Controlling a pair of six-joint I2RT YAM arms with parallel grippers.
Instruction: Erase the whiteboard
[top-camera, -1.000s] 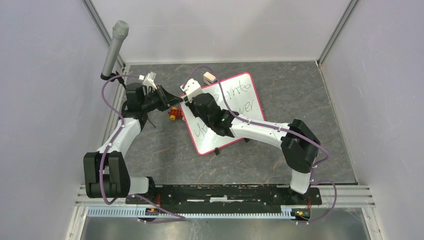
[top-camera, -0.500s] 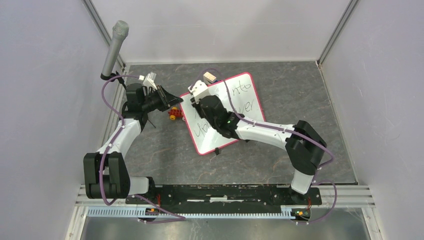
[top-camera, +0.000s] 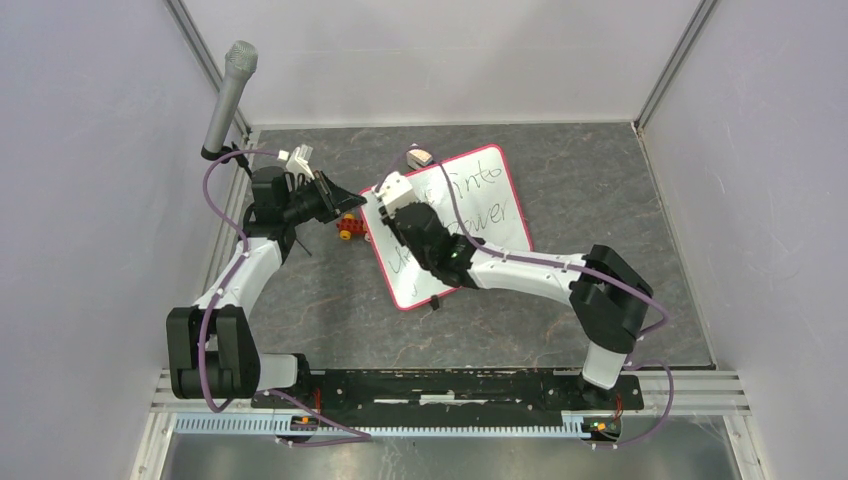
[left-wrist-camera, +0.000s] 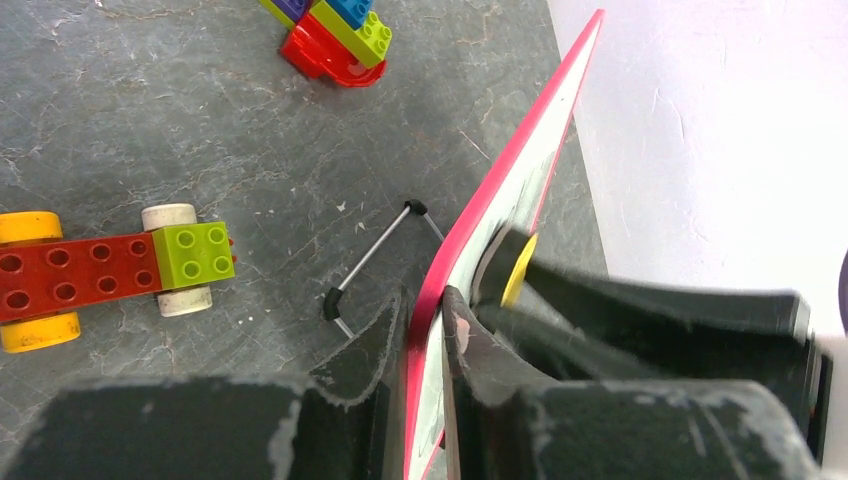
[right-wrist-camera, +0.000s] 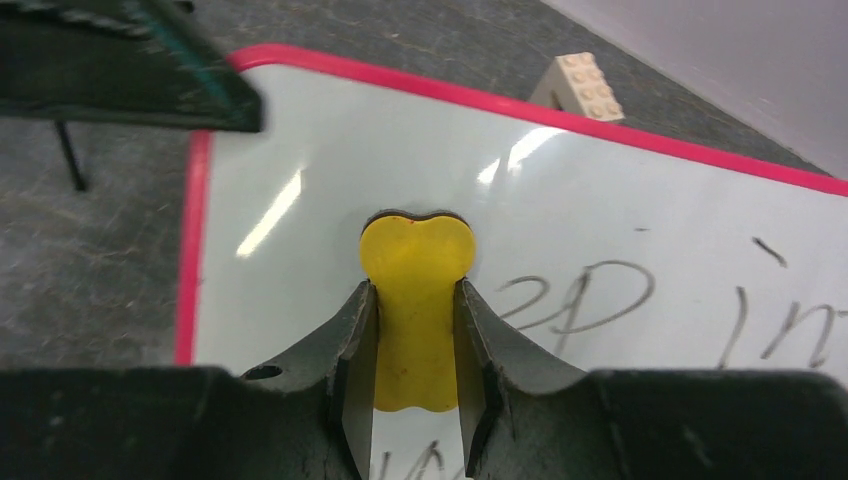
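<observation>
The whiteboard (top-camera: 475, 205), white with a red-pink rim and black handwriting, lies tilted at the middle of the table. My left gripper (top-camera: 350, 203) is shut on its left rim; the left wrist view shows the rim (left-wrist-camera: 470, 220) edge-on between the jaws (left-wrist-camera: 425, 310). My right gripper (right-wrist-camera: 415, 300) is shut on a yellow eraser (right-wrist-camera: 415, 270) and presses it flat on the board's upper left part, beside the writing (right-wrist-camera: 580, 305). In the top view the right gripper (top-camera: 385, 205) sits over that corner and hides the eraser.
A red, yellow and green brick car (top-camera: 350, 226) lies just left of the board, also in the left wrist view (left-wrist-camera: 100, 275). More stacked bricks (left-wrist-camera: 335, 35) lie beyond. A beige brick (top-camera: 421, 156) sits at the board's far edge. A microphone (top-camera: 228, 95) stands at the back left.
My right gripper slid with the eraser right, away from the board's left rim, then down and left over the upper left corner. My left gripper stayed still on the rim.
</observation>
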